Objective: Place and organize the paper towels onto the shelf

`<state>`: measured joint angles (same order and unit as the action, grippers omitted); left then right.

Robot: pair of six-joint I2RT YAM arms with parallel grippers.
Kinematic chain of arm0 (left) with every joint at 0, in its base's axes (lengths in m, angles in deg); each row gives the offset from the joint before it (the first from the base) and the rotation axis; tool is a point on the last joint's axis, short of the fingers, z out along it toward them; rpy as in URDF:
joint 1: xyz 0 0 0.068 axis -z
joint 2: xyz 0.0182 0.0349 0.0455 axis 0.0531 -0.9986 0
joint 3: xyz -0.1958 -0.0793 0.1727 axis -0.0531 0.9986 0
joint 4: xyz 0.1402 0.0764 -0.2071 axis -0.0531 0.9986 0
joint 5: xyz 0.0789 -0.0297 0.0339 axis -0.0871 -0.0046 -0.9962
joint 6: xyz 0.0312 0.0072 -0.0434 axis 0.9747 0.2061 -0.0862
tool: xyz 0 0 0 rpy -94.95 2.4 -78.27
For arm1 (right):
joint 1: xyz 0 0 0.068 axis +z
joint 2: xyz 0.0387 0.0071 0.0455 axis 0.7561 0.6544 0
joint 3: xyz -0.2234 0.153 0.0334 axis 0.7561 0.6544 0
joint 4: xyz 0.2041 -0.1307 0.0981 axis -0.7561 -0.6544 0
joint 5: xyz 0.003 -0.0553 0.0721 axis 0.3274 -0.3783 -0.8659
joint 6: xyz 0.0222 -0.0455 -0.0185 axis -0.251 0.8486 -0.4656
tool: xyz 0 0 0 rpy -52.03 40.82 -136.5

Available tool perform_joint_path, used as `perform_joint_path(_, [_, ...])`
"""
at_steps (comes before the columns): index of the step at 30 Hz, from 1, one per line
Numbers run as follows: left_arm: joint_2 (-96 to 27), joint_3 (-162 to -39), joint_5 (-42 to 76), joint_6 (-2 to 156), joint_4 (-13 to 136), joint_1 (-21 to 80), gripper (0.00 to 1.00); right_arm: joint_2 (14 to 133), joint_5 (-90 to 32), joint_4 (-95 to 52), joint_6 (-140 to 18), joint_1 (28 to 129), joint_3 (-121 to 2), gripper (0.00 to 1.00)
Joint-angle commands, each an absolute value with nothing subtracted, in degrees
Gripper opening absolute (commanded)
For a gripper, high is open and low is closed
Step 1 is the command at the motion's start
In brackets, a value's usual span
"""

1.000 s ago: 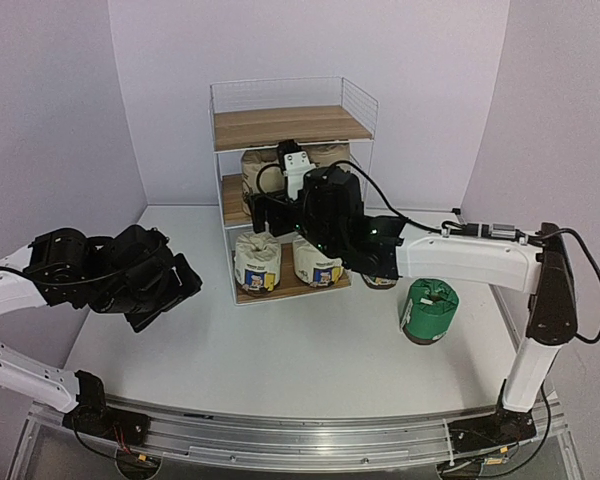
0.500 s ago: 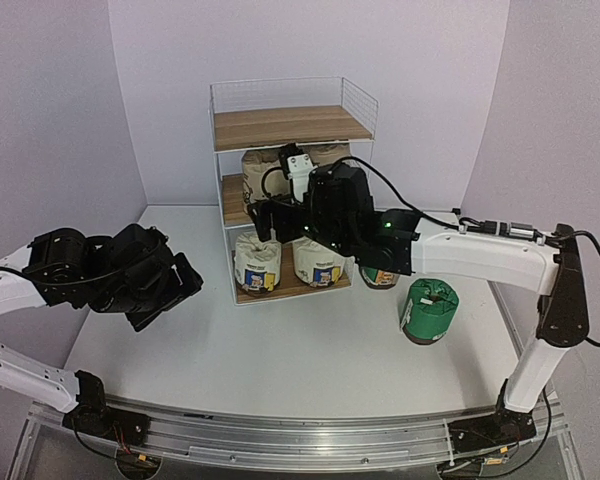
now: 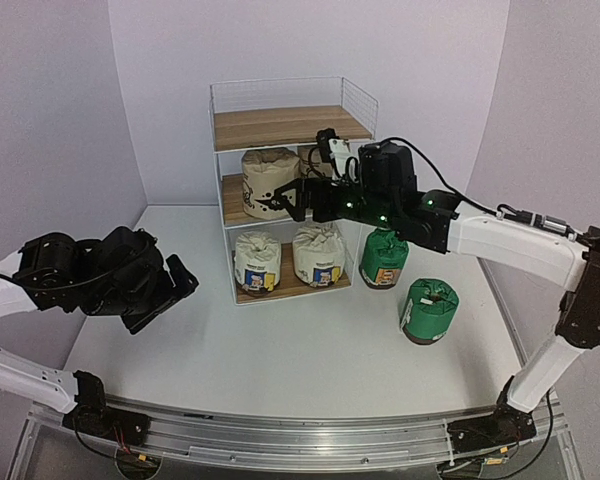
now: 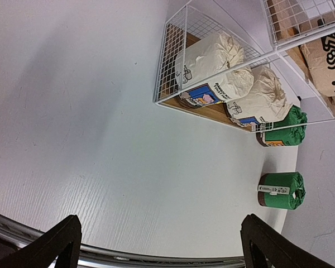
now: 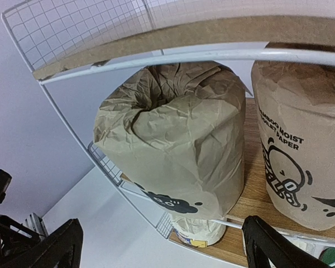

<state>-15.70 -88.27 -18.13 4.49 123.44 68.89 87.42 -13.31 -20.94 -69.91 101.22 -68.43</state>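
The shelf (image 3: 230,150) stands at the back middle. Its middle board holds two beige paper towels (image 3: 265,180); the right wrist view shows them side by side (image 5: 178,139) (image 5: 301,156). Two white rolls (image 3: 257,262) (image 3: 317,255) stand on the bottom board. Two green rolls (image 3: 383,258) (image 3: 429,310) stand on the table to the right of the shelf. My right gripper (image 3: 292,203) is open and empty just in front of the middle board, apart from the beige rolls (image 5: 162,248). My left gripper (image 3: 172,285) is open and empty over the table at the left (image 4: 159,248).
The shelf's top board (image 3: 290,125) is bare. The right arm's cable loops over the front of the shelf. Purple walls close in the table on three sides. The table's front rail (image 4: 128,259) runs under my left gripper.
My right arm has moved to the right across the shelf front, uncovering more of the left beige roll on the middle board. My left arm has shifted slightly left.
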Motion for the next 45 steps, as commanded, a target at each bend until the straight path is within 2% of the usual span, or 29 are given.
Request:
perform_joint_path(1, [-14.3,-88.0,-17.9,5.6,122.6,68.9,0.99,88.0,-23.8,-20.5,-72.4,100.1,-70.4,0.96])
perform_joint_path(10, [-14.2,-88.0,-17.4,5.9,122.8,68.9,1.00,93.6,-19.3,-20.5,-69.6,99.5,-76.0,0.93])
perform_joint_path(27, [-13.5,-88.3,-18.0,5.1,124.1,68.8,1.00,99.1,-11.8,-20.5,-64.4,99.4,-81.0,0.93])
perform_joint_path(45, [-12.0,-88.4,-18.7,4.6,125.9,68.9,1.00,104.6,-19.1,-20.4,-62.3,99.4,-86.8,0.94])
